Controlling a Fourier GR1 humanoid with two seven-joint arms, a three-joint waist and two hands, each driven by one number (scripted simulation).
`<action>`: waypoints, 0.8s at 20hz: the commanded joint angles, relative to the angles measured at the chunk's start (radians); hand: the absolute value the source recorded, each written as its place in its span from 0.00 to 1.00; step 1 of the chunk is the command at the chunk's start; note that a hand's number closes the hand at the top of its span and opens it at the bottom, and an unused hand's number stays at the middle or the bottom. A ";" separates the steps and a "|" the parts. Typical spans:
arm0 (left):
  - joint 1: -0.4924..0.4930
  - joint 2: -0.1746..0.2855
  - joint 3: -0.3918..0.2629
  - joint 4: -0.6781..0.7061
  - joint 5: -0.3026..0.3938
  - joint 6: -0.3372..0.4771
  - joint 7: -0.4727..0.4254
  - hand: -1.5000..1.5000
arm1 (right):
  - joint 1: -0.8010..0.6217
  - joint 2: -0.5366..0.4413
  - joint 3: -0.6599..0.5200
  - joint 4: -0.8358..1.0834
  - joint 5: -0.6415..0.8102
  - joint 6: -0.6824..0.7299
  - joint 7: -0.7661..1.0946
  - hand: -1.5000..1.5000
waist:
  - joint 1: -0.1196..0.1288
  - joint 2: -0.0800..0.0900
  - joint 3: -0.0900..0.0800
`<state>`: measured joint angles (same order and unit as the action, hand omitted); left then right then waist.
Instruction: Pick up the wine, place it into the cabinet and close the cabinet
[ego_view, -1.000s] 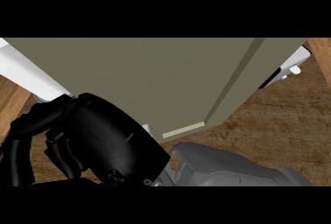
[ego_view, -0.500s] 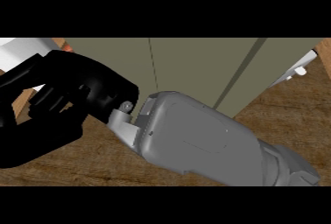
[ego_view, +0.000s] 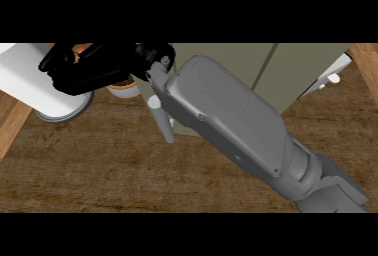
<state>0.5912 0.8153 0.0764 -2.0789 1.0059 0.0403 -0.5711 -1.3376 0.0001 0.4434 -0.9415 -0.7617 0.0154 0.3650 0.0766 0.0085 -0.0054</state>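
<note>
My right hand shows black at the upper left, at the end of a grey forearm that crosses the view from the lower right. Its fingers are curled round the wine, of which only an orange and pale end shows below the hand, plus an orange bit between the fingers. The hand hides the rest of the bottle. The olive cabinet fills the top middle and right, with a white door handle beside the forearm. My left hand is out of sight.
A white cylinder on a grey base stands at the left, touching or just behind my hand. A second white handle sits at the cabinet's right. Brown wooden counter spreads below.
My right arm has stretched up and to the left, away from the view. The hand now looks smaller, beside the white cylinder, and the orange end of the wine shows.
</note>
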 joint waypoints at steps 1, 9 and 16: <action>0.033 0.005 0.049 -0.016 0.025 -0.024 0.017 0.00 | -0.052 -0.053 -0.094 0.171 0.034 -0.001 -0.088 1.00 | -0.002 0.005 0.004; 0.017 -0.004 0.019 -0.039 0.025 -0.038 0.034 0.00 | 0.059 -0.139 -0.078 0.212 0.051 0.063 -0.182 1.00 | -0.035 0.015 0.004; -0.015 -0.002 0.004 -0.066 0.045 -0.026 0.058 0.00 | 0.077 -0.164 -0.096 0.227 0.043 0.063 -0.247 1.00 | -0.069 0.028 0.004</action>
<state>0.5920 0.8155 0.0902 -2.1332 1.0456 0.0085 -0.5217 -1.3112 0.0006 0.4388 -0.8544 -0.7526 0.1529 0.1535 0.0700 -0.0234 -0.0375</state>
